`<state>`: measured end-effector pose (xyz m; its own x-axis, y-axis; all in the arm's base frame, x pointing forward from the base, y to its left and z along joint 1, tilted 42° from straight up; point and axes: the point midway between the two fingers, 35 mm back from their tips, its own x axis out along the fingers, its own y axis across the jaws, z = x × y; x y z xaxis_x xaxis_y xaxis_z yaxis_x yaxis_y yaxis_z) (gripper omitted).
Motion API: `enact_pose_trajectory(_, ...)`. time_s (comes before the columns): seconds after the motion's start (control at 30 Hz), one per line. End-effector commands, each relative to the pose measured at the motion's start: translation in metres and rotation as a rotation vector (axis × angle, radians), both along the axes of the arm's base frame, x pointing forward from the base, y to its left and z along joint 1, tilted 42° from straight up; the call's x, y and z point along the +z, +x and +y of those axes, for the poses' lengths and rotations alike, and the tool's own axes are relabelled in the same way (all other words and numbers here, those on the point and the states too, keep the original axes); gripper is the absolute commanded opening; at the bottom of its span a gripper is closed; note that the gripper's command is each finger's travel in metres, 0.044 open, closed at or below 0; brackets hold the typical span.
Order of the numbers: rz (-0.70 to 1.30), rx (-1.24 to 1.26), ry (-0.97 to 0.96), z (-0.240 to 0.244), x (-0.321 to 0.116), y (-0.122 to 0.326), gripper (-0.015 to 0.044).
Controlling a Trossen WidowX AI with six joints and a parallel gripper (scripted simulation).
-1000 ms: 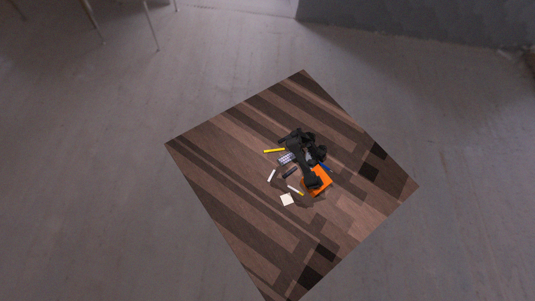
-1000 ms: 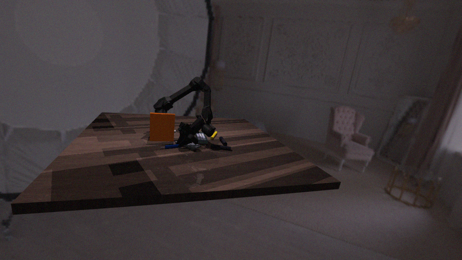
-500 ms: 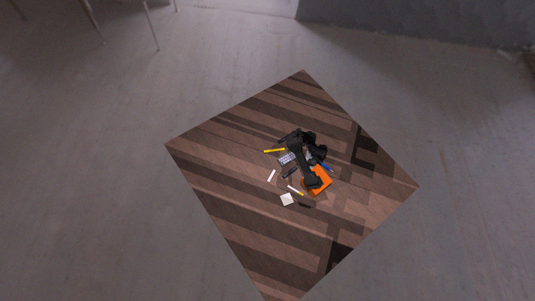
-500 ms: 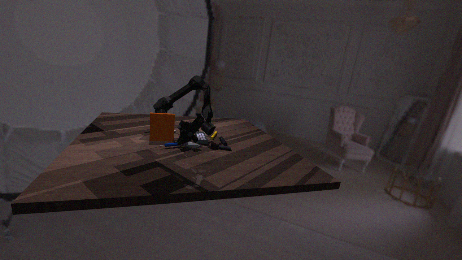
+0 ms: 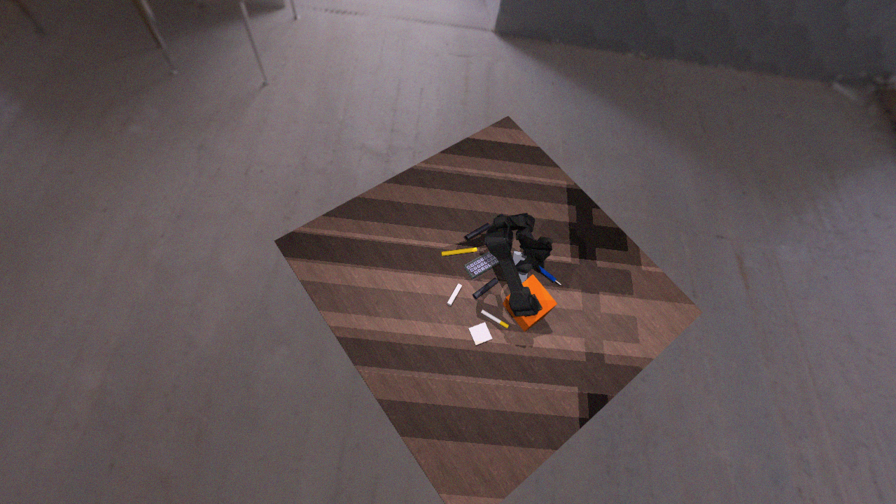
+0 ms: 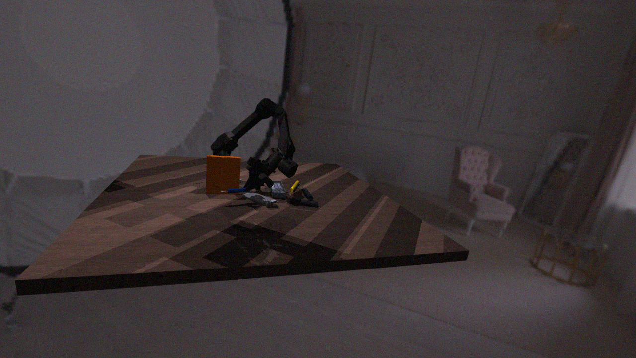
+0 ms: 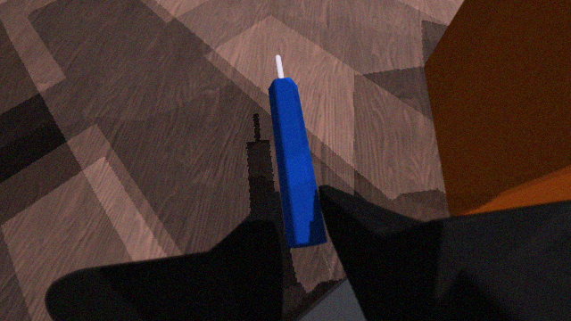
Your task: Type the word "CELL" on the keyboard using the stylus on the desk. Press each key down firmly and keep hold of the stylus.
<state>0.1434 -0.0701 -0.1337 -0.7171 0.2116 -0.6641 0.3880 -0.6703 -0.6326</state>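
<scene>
Grips the blue stylus (image 5: 547,274) (image 6: 235,191) (image 7: 294,160) near its rear end, with the tool (image 5: 533,266) (image 6: 250,188) (image 7: 300,197) closed around its sides. Points the thin white tip away from the tool, out over the worktop (image 5: 400,401) (image 6: 356,222) (image 7: 156,89). Casts the stylus's shadow off to one side in the wrist view, seemingly raised a little. Has the orange block (image 5: 543,298) (image 6: 223,174) (image 7: 500,98) standing upright near the stylus, and a grey piece (image 5: 519,257) (image 6: 259,198) (image 7: 335,303) lying low by the tool.

Leaves the keyboard (image 5: 481,265) (image 6: 278,188) on the worktop, apart from the stylus tip and partly hidden by the arm from above. Points that tip away from the keys, touching none.

Shows a yellow stick (image 5: 459,252) (image 6: 294,186) just beside the keyboard, with a black rod (image 5: 477,232) (image 6: 306,194) beyond it. Shows a second black rod (image 5: 484,288) on the keyboard's opposite side, and another dark rod (image 6: 306,204) in the exterior view. Includes farther out, seen from above, a white stick (image 5: 454,294), a white-and-yellow marker (image 5: 494,318) and a white square (image 5: 480,334).
</scene>
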Motion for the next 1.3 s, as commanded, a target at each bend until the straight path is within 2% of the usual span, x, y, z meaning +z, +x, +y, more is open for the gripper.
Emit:
enact_pose_trajectory(0.0,0.052,-0.077,-0.010,-0.004,-0.004,0.001,0.0000)
enact_pose_trajectory(0.9,0.473,-0.543,-0.079,-0.035,-0.026,-0.001,0.0000)
enact_pose_trajectory(1.27,0.484,-0.552,-0.081,-0.032,-0.031,-0.002,0.0000)
